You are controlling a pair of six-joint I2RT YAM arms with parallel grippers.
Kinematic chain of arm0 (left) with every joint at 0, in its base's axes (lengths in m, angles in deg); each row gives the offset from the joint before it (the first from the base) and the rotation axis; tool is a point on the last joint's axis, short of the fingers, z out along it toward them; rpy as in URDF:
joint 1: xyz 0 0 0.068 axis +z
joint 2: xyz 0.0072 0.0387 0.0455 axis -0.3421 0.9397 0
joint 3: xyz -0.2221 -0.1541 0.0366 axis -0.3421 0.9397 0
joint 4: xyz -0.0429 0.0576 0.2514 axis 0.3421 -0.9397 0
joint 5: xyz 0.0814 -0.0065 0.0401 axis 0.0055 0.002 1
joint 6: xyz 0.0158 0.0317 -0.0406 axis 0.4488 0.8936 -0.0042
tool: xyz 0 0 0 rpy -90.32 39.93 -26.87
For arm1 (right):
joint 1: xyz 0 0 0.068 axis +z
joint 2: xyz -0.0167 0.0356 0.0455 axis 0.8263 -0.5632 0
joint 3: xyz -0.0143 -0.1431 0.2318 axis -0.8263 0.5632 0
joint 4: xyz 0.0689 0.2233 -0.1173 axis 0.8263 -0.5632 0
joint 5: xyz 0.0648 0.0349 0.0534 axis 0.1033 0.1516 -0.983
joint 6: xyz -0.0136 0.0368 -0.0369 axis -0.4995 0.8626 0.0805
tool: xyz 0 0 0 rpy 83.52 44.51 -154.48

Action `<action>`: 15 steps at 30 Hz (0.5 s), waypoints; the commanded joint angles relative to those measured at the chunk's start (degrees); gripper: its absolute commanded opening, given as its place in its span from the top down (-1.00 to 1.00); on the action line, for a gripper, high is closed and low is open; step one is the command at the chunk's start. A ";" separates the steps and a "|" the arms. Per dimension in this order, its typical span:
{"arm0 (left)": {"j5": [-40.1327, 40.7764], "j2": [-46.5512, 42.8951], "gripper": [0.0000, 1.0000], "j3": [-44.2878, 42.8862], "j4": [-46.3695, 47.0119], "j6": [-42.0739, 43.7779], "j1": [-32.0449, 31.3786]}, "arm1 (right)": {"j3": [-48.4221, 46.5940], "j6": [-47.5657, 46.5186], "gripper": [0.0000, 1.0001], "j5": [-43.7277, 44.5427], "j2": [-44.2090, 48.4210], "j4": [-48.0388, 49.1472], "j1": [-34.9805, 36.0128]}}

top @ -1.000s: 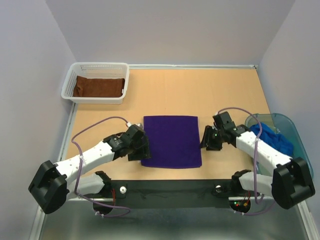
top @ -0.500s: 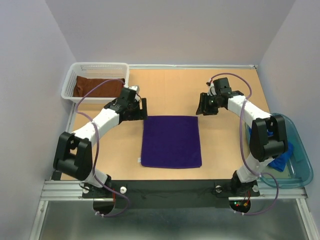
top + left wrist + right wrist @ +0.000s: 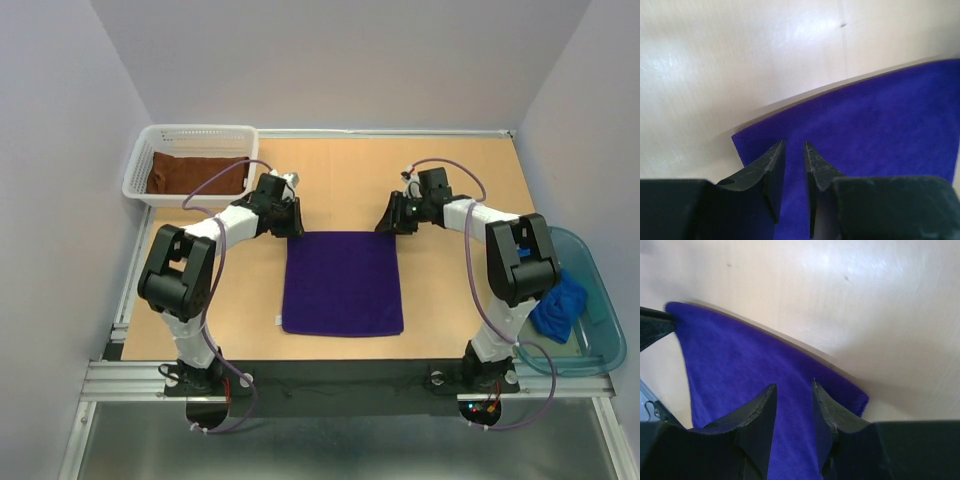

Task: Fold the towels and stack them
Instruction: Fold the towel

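Worktop [image 3: 450,190] is carrying the purple towel [image 3: 342,282] flat at centre, left claw [image 3: 290,222] and right claw [image 3: 388,220] hovering slightly parted and empty at its far corners; rust-brown towel [image 3: 195,172] is sitting folded in the basket [image 3: 200,132], blue towel [image 3: 560,305] waiting bunched in the bin [image 3: 610,340].

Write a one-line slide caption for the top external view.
Left gripper and right gripper at the far corners of a flat dark purple terry towel.

Towel [image 3: 342,283] centre; basket [image 3: 195,199] far-left; bin [image 3: 603,300] right, at the table's edge.
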 commanded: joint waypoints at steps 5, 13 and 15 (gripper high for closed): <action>0.17 3.42 0.39 3.01 1.15 -0.70 3.71 | 5.00 -0.34 0.24 4.67 -0.76 4.90 -2.67; 1.23 -2.90 0.12 2.93 -2.54 2.63 4.06 | 3.08 -7.71 0.17 5.82 5.65 0.86 -4.34; 1.49 -5.10 -0.07 2.05 -3.60 4.12 4.06 | 0.63 -12.37 0.12 5.20 4.96 -2.56 -4.34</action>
